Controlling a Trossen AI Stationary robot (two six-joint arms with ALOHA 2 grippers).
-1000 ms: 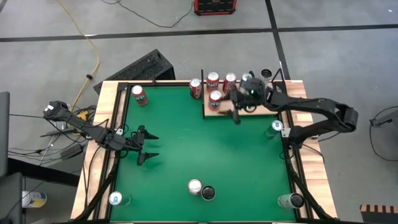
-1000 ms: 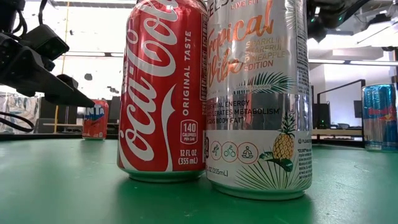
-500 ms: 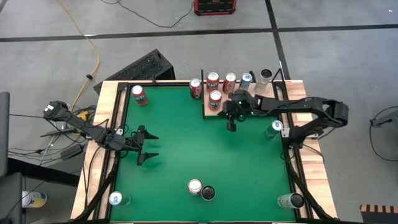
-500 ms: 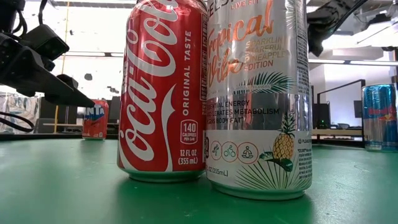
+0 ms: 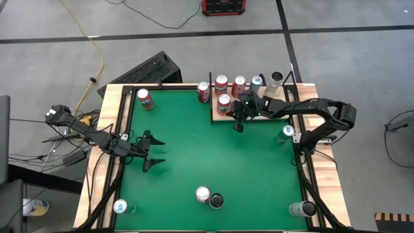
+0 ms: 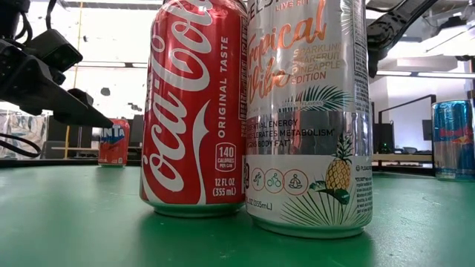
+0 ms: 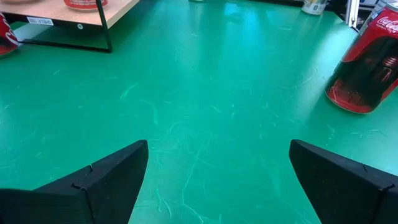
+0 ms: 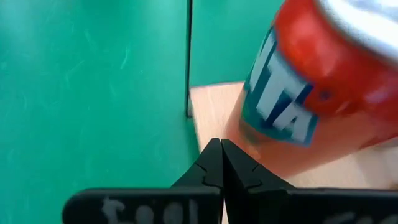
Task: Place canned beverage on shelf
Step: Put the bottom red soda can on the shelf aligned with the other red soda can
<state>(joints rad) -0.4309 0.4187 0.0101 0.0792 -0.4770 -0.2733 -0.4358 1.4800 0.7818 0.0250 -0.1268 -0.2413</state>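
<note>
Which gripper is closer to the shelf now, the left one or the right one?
The right. The right gripper is shut and empty at the front edge of the shelf, beside a Fanta can. The left gripper waits open, far across the green table.

- Right gripper [image 8: 220, 149]: both dark fingers pressed together, tips meeting, nothing btwn them.
- Orange-red can [image 8: 311, 93] just beyond the tips, blue-and-white lettering on its side, blurred; pale top edge at the frame corner.
- Can stands on the shelf [image 8: 214, 109], a pale wood board.
- Thin black post [image 8: 189, 59] at the board's corner.
- Green table [image 8: 93, 81] fills the rest; faint scuffs.
</note>
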